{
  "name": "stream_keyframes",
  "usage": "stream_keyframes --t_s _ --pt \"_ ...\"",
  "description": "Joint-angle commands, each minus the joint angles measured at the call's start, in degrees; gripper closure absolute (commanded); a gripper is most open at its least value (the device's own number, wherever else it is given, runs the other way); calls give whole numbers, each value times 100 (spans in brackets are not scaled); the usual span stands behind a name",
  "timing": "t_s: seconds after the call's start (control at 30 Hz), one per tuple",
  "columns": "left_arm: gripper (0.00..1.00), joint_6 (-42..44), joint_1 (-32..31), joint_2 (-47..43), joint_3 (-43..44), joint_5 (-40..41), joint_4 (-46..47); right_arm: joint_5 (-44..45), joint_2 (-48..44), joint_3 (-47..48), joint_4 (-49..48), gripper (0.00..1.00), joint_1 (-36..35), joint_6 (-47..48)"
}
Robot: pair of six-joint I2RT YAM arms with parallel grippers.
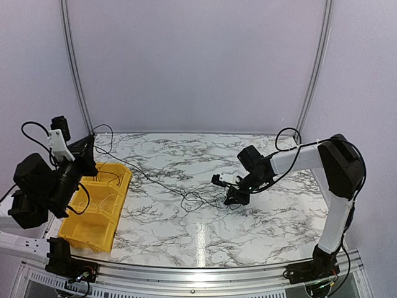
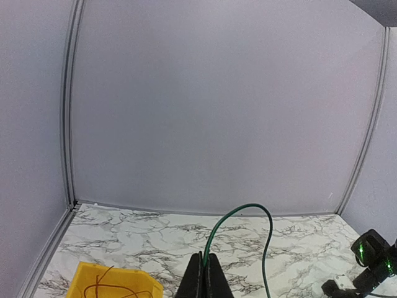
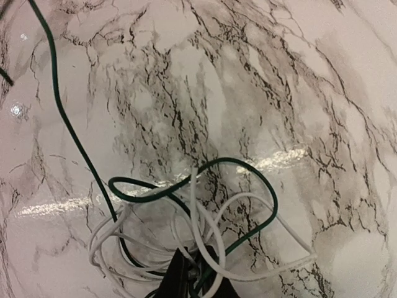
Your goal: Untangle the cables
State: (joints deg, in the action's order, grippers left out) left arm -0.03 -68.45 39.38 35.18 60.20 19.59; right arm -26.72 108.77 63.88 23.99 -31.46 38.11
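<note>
The cables are a dark green wire and a white wire, tangled in loose loops (image 3: pixel 205 205) on the marble table (image 1: pixel 260 223); in the top view the knot (image 1: pixel 195 200) lies mid-table. My right gripper (image 3: pixel 198 273) is down on the knot, its jaws nearly together with green and white strands pinched between them. One green strand (image 3: pixel 68 130) runs away to the upper left. My left gripper (image 2: pixel 204 259), raised at the table's left side (image 1: pixel 87 148), is shut on the green cable's end (image 2: pixel 248 208), which arches up and drops toward the table.
A yellow bin (image 1: pixel 99 208) with thin reddish wires inside sits at the table's left front, just below my left arm; its corner (image 2: pixel 115 282) shows in the left wrist view. Grey walls close the back and sides. The right arm (image 2: pixel 372 257) shows far right.
</note>
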Motion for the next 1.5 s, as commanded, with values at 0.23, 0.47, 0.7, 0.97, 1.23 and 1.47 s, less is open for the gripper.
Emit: stream_keyframes --t_s 0.23,0.47,0.7,0.97,1.23,1.47 --pt "100 513 15 -472 1428 810 -2229 696 220 -217 185 97 183 40" --pt "100 1839 15 -455 2689 1170 -2252 812 220 -283 143 100 332 61" --pt "100 2693 15 86 3826 980 -2241 1238 308 -262 94 100 480 41" --pt "100 3039 15 473 3902 1242 -2225 1082 -204 -198 219 82 614 -49" --pt "100 1905 15 95 3417 1349 -2719 589 -1627 69 835 33 615 161" --pt "100 1362 15 251 3434 1357 -3587 572 -2271 324 1299 25 632 116"
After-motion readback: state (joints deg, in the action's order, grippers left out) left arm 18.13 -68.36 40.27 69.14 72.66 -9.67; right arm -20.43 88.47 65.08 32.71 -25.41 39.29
